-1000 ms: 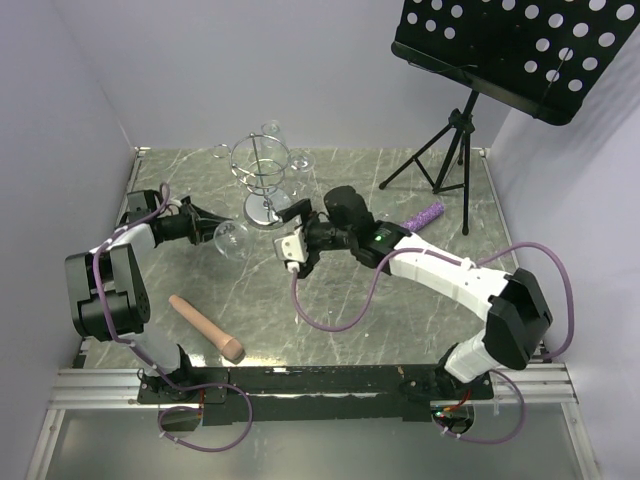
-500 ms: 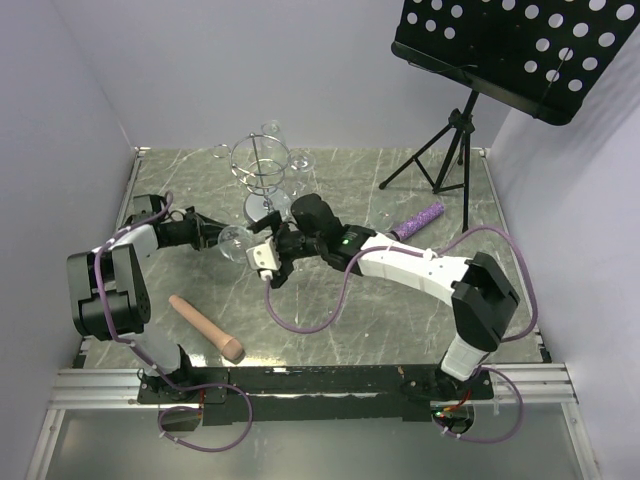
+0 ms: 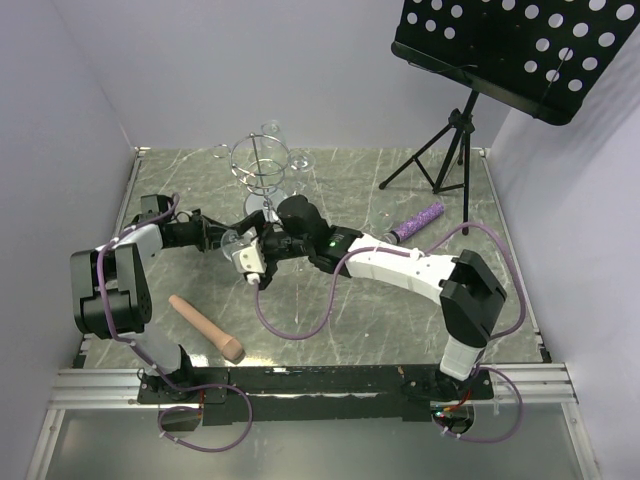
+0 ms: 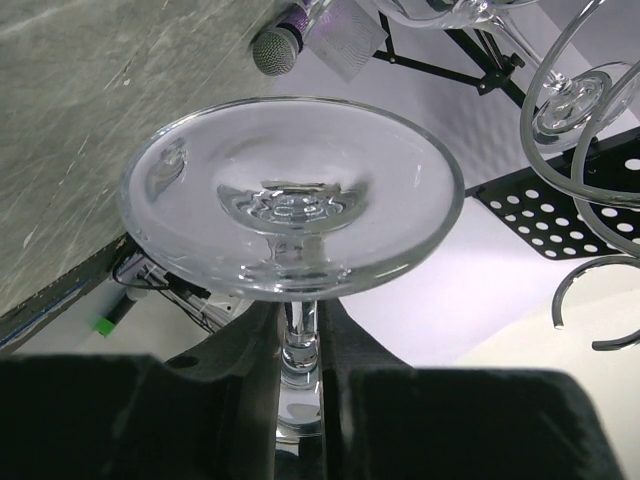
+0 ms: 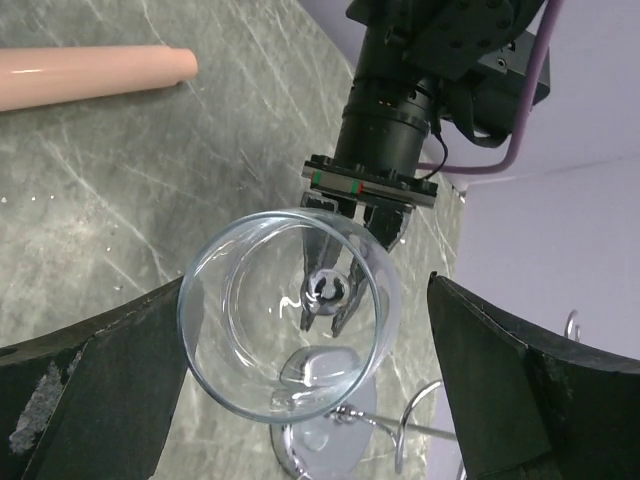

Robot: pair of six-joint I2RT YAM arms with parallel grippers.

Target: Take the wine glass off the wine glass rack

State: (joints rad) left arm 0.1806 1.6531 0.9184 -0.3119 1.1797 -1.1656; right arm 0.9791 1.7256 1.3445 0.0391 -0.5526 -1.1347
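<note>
A clear wine glass (image 3: 233,241) is held off the rack, lying sideways above the table. My left gripper (image 3: 214,238) is shut on its stem (image 4: 299,335), with the bowl (image 4: 292,195) just past the fingertips. My right gripper (image 3: 243,252) is open, and its two black fingers (image 5: 95,395) stand on either side of the bowl's open mouth (image 5: 288,315) without touching it. The wine glass rack (image 3: 262,170), silver wire on a round shiny base (image 3: 266,208), stands behind; its base also shows in the right wrist view (image 5: 322,445). Other glasses (image 3: 299,160) still hang on it.
A tan rolling pin (image 3: 206,328) lies at the near left. A purple microphone (image 3: 421,216) lies right of centre. A black music stand (image 3: 505,50) on a tripod (image 3: 450,150) fills the far right. White walls close the left, back and right sides.
My right arm has swung left from beside the rack base to the glass, and its open fingers now flank the bowl. My left gripper has kept hold of the stem, almost still.
</note>
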